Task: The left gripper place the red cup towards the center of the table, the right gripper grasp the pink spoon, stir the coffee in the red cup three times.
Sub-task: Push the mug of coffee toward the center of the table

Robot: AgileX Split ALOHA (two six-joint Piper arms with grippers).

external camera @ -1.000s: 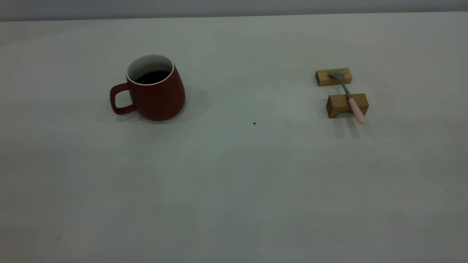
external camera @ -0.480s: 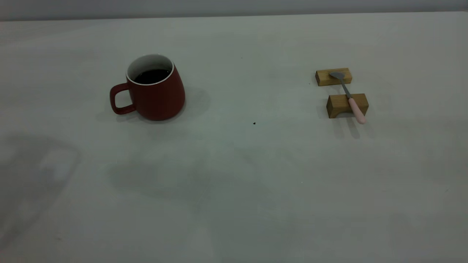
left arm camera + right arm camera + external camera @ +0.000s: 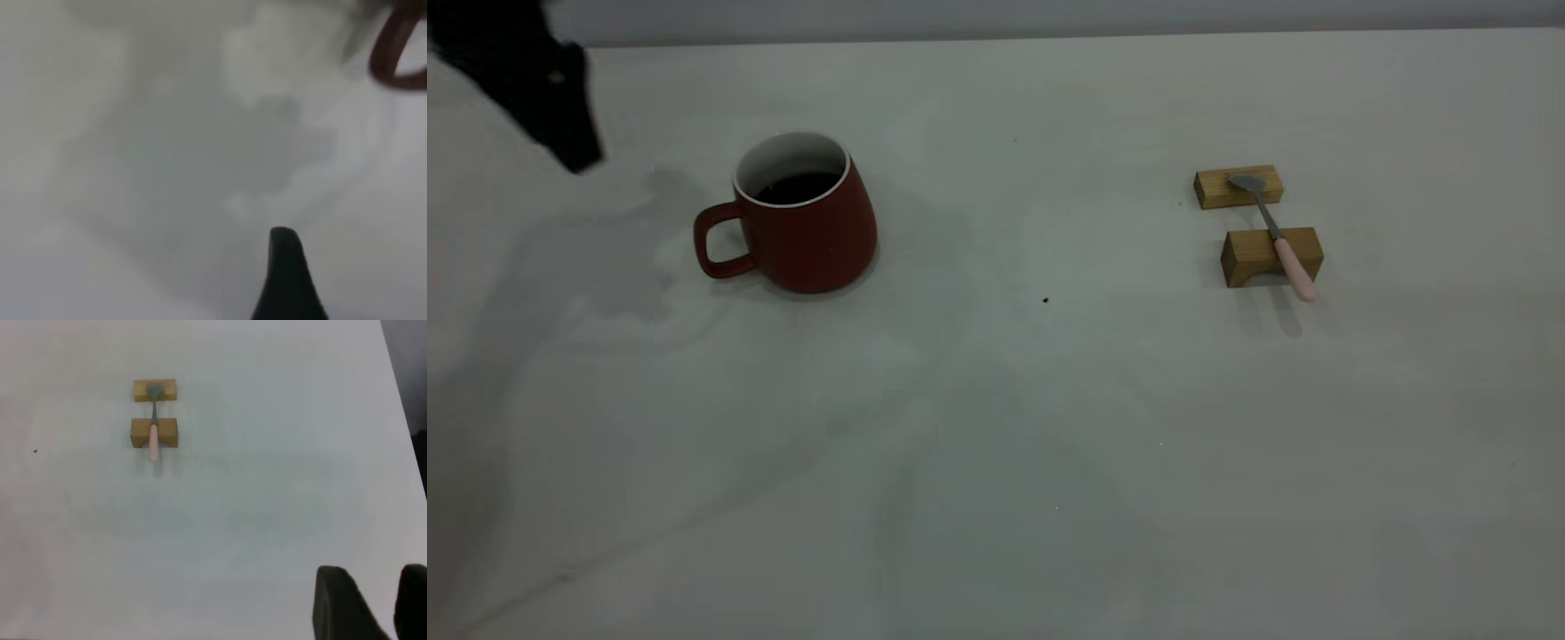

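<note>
The red cup (image 3: pixel 805 227) stands upright on the table (image 3: pixel 996 462), left of centre, with its handle (image 3: pixel 393 53) turned to the left. Dark coffee (image 3: pixel 799 187) shows inside it. My left gripper (image 3: pixel 576 151) hangs above the far left corner, apart from the cup. Only one of its fingers (image 3: pixel 287 273) shows in the left wrist view, with bare table beside it. The pink spoon (image 3: pixel 1279 238) lies across two wooden blocks at the right. My right gripper (image 3: pixel 373 577) hovers far from the spoon (image 3: pixel 154 433), its fingers a little apart and holding nothing.
The spoon's bowl rests on the far wooden block (image 3: pixel 1238 187); its handle crosses the near block (image 3: pixel 1270 256). A tiny black speck (image 3: pixel 1045 300) marks the table's middle. The table's right edge (image 3: pixel 400 420) shows in the right wrist view.
The left arm has come into the exterior view at the upper left, and its shadows have spread over the table's left side. Cup and spoon have not moved.
</note>
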